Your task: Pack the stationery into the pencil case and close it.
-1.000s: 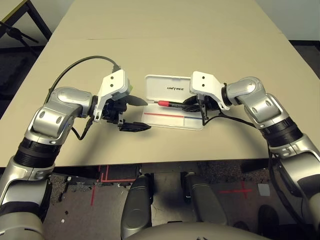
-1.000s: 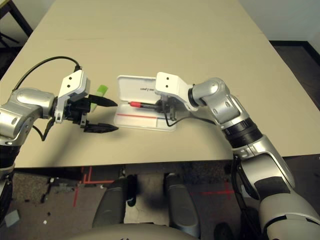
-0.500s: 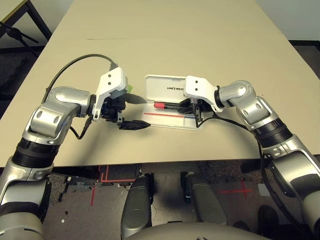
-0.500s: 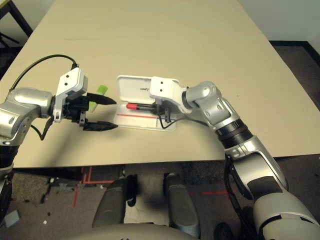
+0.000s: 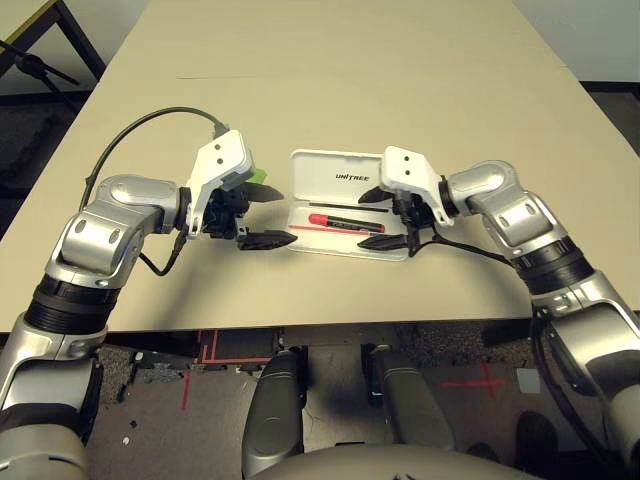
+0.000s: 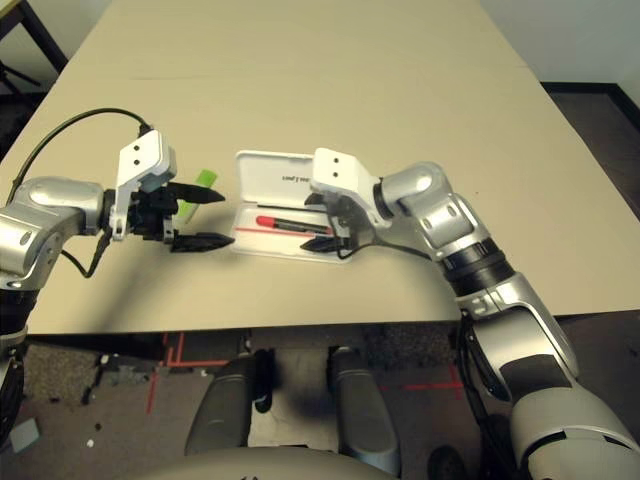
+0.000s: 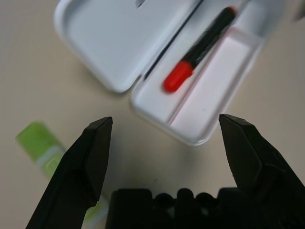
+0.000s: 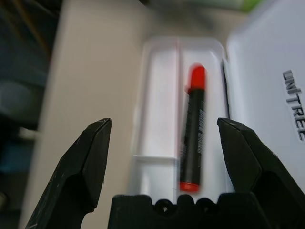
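right wrist view looks between the right gripper (image 8: 164, 143), whose two black fingers stand spread wide with nothing between them, onto the red-capped marker (image 8: 193, 129) lying loose in the tray of the open pencil case (image 8: 159, 109), with the dark lettering of the lid (image 8: 267, 95) alongside; the head views cannot give that closeness, but they place the gripper over the tray's 3 o'clock end. left wrist view shows the left gripper (image 7: 164, 143) equally wide apart and empty, hanging above bare table (image 7: 33, 71) just short of the case's rounded corner, and it catches the light-green bar (image 7: 40, 148) lying on the table beside one finger. from the head, that bar (image 5: 262, 181) peeks out past the left gripper at about 9 o'clock of the case, outside it.
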Robot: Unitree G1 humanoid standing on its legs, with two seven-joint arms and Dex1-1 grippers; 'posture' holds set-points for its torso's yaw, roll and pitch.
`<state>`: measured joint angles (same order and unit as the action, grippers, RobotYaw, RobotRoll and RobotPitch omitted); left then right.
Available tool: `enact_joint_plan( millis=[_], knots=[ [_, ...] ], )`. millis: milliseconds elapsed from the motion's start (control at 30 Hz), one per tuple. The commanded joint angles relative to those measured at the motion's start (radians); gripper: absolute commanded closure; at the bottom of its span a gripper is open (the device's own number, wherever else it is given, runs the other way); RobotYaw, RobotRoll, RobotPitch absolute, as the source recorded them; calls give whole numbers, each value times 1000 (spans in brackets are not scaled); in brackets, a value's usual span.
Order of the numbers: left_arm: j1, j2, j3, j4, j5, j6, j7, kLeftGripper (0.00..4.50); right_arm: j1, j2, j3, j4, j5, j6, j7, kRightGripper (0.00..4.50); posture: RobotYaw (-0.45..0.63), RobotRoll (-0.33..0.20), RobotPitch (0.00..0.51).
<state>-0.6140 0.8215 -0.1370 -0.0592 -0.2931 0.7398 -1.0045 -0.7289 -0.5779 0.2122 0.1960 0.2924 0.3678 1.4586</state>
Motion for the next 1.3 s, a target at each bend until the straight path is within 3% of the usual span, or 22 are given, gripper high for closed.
enact_joint_plan(
  millis=[33, 567, 1033, 1133, 1300],
  knots=[
    [-31, -19, 11, 58, 42, 28, 74, 0, 29, -61, -86, 11, 106, -22, 118, 37, 33, 0, 191],
    [-170, -129, -14, 333, 120, 135, 252, 0, 61, -279, -210, 93, 277, -24, 156, 37, 5, 0, 179],
    [-205, -195, -86, 571, 226, 26, 233, 0, 116, -268, -255, 26, 287, 6, 130, 37, -36, 0, 176],
    [-210, -195, -95, 589, 239, 11, 220, 568, 125, -266, -259, 15, 291, 9, 122, 0, -38, 0, 178],
    [-212, -191, -101, 599, 244, 8, 196, 2409, 135, -264, -263, 2, 297, 14, 112, 0, -42, 0, 179]
  ],
)
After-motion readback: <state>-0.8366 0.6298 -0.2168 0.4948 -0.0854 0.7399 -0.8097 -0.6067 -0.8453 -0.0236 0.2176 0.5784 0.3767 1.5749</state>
